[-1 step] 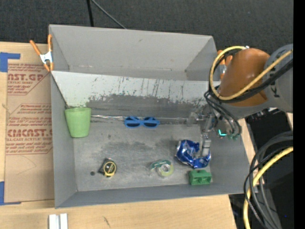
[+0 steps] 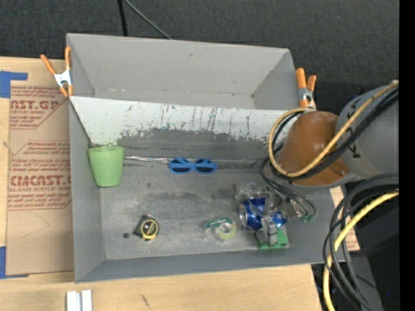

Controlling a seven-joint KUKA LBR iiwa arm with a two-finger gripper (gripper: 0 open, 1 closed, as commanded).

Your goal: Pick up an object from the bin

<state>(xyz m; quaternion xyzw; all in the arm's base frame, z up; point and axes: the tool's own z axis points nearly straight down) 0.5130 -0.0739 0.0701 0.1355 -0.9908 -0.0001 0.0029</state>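
Orange wrist cover [image 2: 311, 149] tops my claw [image 2: 262, 220], low in the grey metal bin [image 2: 194, 76] beside a clear tape ring [image 2: 221, 229]; spread or pinching, I cannot tell; pick seemingly unfinished.

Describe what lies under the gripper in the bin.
The gripper hangs low over the front right corner of the bin. A small green thing shows at its near edge; the floor directly beneath is covered, so anything else there cannot be seen.
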